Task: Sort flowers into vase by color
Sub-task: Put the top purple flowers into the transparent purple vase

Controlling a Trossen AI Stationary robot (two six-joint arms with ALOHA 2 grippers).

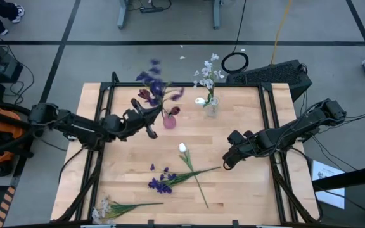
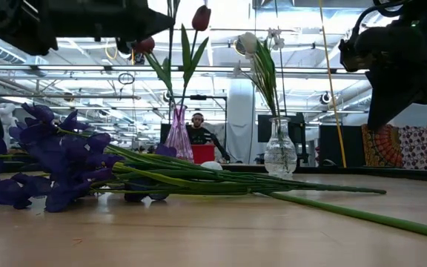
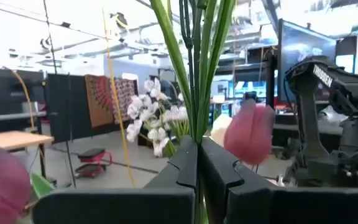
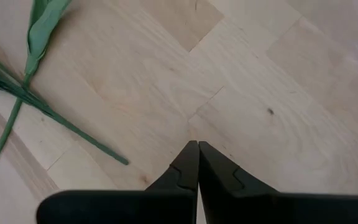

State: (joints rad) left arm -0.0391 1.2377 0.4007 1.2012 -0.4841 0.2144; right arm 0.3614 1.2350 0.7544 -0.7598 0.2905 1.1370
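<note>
Left gripper (image 1: 149, 128) sits just beside the pink vase (image 1: 169, 120), on its left in the high view. Its fingers (image 3: 188, 163) are clamped on a bundle of thin green stems (image 3: 194, 74). In the left wrist view the stems run straight up out of the fingers, long axis near vertical, with a dark red tulip (image 3: 249, 134) close by. Which flower those stems belong to: a purple one. My read: it is seating a purple flower into the pink vase, which already holds red tulips (image 1: 152, 77).

Right gripper (image 1: 228, 160) hovers low over bare wood, fingers (image 4: 190, 163) pressed together, holding nothing.

Left to sort, on the table:
- White tulip (image 1: 183, 149): bloom toward the far edge, stem running toward the near edge.
- Purple flower (image 1: 160, 184): blossoms on the left, stem pointing right and slightly away, tip ending just left of the right gripper. It crosses the tulip stem.
- White spray (image 1: 106, 208): near-left corner, stem pointing right.

Clear vase (image 1: 211, 106) with white flowers stands at the back, well apart from both grippers.

Key relation: the crossed stems lie to the right gripper's left, and the right arm is nearer to them. The fingers must open first. Risk: grabbing at the crossing picks up 2 stems.
</note>
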